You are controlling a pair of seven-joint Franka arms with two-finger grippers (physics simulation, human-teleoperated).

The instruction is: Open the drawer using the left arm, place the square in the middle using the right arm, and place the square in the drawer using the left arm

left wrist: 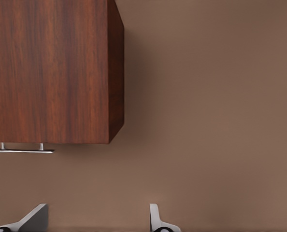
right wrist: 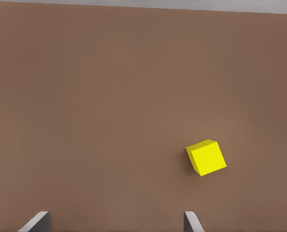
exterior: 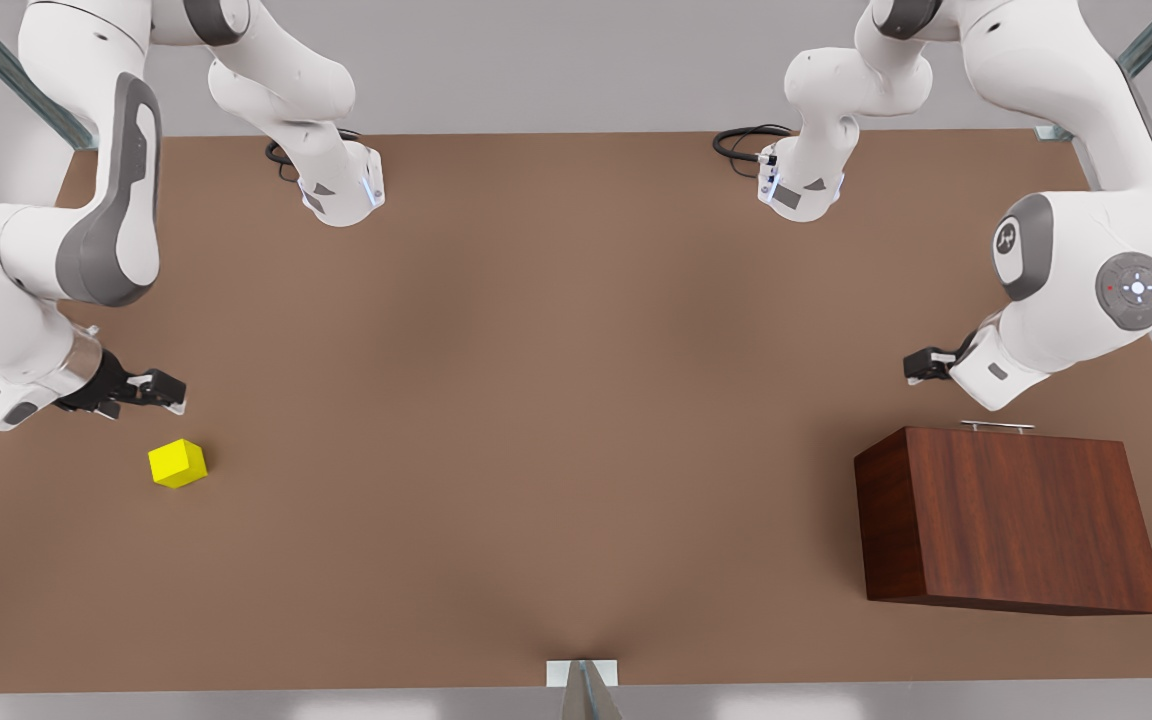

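Cabinet (exterior: pixel 1011 520) near worktop's front corner, drawer shut; left jaws (exterior: pixel 921 366) spread, empty, near bar handle (exterior: pixel 997 426), rigid, thin—grip midway. Yellow cube (exterior: pixel 177 463) by opposite side edge; right jaws (exterior: pixel 158 390) spread, empty.

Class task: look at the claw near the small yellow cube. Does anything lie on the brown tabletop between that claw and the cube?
Nothing visible does. The right claw, fingers open, hovers beside the small yellow cube, with bare brown tabletop between them. The left claw, also open, waits by the wooden cabinet's silver bar handle.
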